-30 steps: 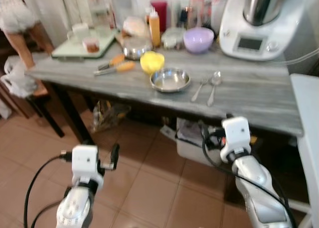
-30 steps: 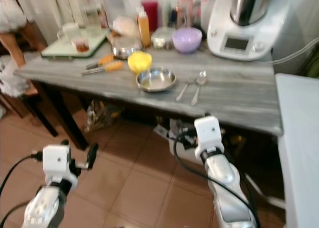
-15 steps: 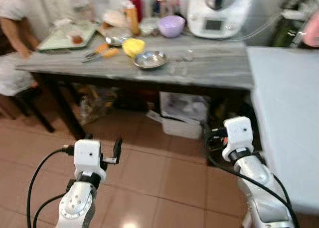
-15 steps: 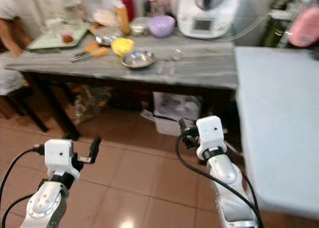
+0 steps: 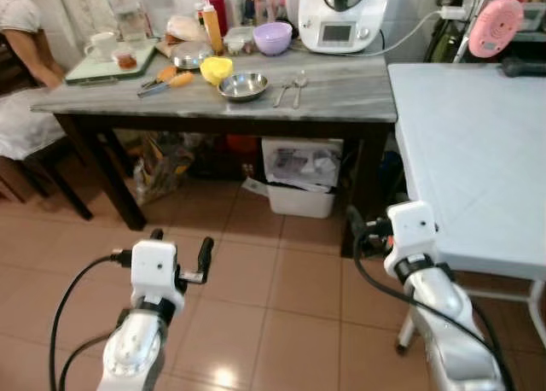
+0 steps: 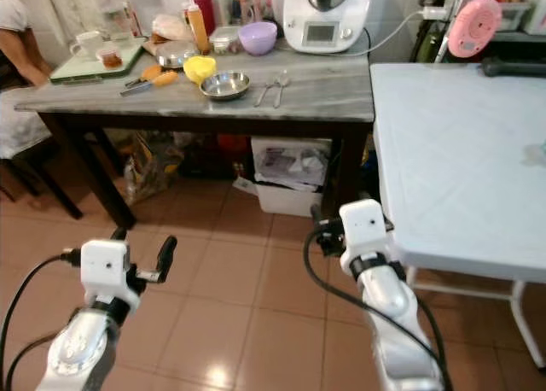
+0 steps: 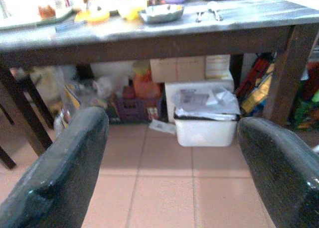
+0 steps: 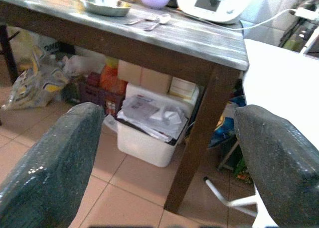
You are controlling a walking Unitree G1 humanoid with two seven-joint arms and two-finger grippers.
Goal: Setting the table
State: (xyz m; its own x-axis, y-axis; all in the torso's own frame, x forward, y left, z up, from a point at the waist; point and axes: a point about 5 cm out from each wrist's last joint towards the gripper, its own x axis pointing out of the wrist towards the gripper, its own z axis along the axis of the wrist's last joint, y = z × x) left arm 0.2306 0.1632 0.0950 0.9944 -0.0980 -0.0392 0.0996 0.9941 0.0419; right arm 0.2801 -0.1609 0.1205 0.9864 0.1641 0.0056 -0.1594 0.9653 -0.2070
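Standing back from grey surface (image 5: pixel 341 101); steel bowl (image 5: pixel 243 86) and two spoons (image 5: pixel 290 69) lying near its middle, awaiting collection. Left end effector (image 5: pixel 179 250) and right end effector (image 6: pixel 317 230) both spread wide, carrying nothing.

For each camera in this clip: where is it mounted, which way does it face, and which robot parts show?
Left eye, right eye: head, looking down at grey table, white table, both arms.
Left wrist: faces under grey table, white bin; left gripper open.
Right wrist: faces table leg, bin; right gripper open.
Shared: steel bowl, spoons.
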